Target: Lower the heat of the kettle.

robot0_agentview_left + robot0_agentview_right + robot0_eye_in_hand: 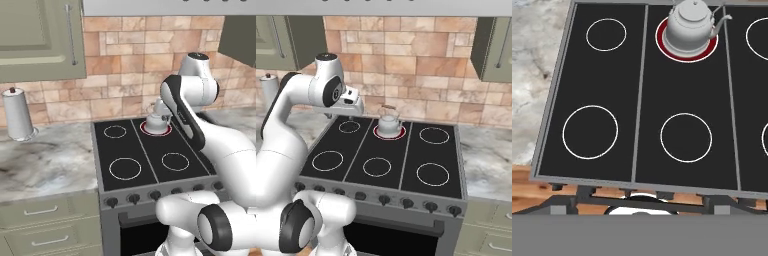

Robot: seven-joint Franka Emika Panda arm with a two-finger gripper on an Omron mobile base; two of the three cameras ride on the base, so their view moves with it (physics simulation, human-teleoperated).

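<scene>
The small silver kettle stands on the back middle burner of the black stove top, and that burner's ring glows red. A row of dark knobs runs along the stove's front panel. My hand with the gripper hovers high over the stove's back left part, left of the kettle and apart from it. Its fingers are too small to make out. The hand view looks down on the stove from above.
A tall white paper towel roll stands on the marble counter left of the stove. More counter lies to the right. Green wall cabinets hang above, drawers sit below, and the oven door is under the knobs.
</scene>
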